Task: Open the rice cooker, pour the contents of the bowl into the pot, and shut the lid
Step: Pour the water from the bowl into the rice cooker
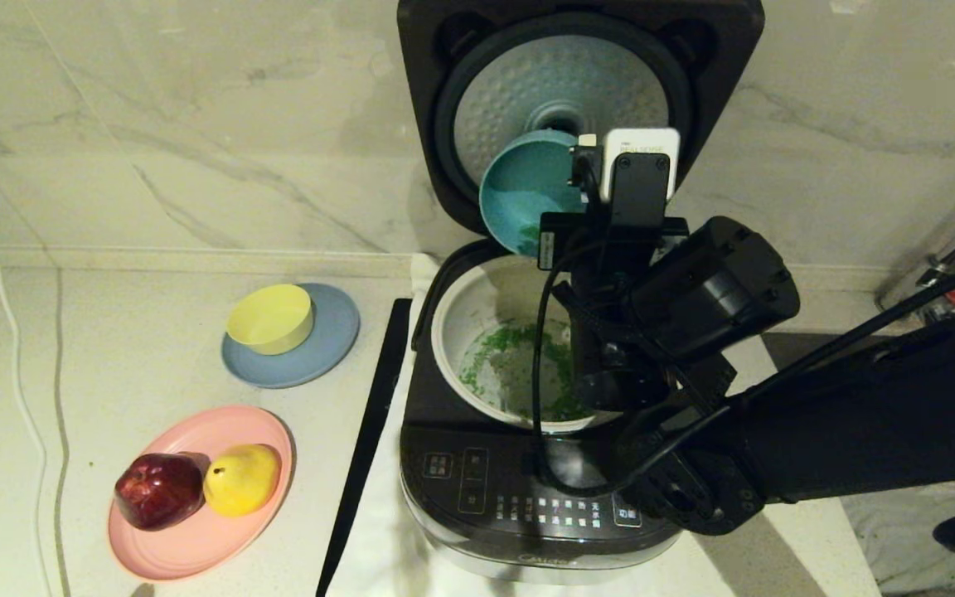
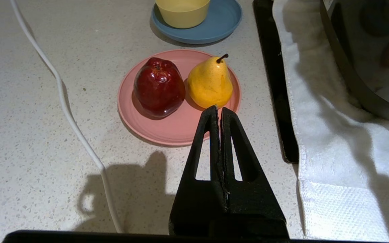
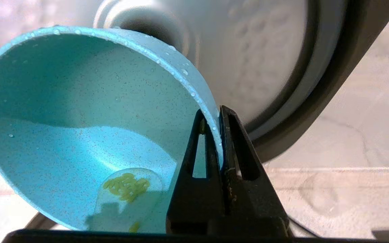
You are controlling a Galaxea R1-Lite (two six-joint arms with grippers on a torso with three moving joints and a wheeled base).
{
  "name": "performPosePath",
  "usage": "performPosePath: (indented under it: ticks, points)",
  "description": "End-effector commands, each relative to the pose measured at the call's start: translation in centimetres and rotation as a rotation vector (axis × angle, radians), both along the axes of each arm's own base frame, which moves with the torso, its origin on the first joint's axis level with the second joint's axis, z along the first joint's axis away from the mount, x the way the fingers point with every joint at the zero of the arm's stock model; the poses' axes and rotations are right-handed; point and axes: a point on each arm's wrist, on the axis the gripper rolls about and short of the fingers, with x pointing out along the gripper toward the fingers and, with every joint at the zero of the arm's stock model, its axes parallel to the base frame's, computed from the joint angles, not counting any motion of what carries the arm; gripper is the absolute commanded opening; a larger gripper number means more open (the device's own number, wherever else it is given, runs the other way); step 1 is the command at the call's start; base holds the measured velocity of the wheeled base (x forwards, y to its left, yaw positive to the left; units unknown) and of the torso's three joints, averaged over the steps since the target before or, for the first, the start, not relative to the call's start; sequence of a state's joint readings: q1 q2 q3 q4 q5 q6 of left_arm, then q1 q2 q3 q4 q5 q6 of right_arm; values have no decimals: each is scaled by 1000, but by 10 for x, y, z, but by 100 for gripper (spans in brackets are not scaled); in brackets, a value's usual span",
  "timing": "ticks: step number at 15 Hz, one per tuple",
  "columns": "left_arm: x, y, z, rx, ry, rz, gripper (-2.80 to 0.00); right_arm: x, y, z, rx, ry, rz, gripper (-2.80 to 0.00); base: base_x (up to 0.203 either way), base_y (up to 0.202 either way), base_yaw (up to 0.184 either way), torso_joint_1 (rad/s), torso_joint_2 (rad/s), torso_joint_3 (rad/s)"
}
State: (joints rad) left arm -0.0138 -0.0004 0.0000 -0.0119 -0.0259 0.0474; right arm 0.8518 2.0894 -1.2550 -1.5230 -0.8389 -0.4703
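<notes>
I have the right gripper (image 3: 218, 116) with its jaws clamped on the rim of the bowl (image 3: 89, 135) — tipped steeply on its side above the pot (image 1: 477, 311), in front of the raised lid (image 1: 564, 91). A few bits of the contents (image 3: 126, 185) cling inside the bowl; most lie green in the pot. The rice cooker (image 1: 519, 497) stands open on the table (image 1: 113, 348). At nine o'clock from it sit a yellow bowl (image 1: 270, 317) and a pink plate (image 1: 196, 539). My left gripper (image 2: 219, 111) idles short of that plate — jaws pressed together, holding nothing.
</notes>
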Motion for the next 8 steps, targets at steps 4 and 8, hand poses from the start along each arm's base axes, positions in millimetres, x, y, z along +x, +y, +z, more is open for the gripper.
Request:
performPosePath:
  ticks: [4, 8]
  points:
    - [1, 0, -2, 0, 8, 1, -280, -4, -1, -5, -4, 16, 3, -280, 0, 0, 0, 0, 0, 0]
    - [1, 0, -2, 0, 8, 1, -280, -3, 0, -8, -13, 23, 1, -280, 0, 0, 0, 0, 0, 0]
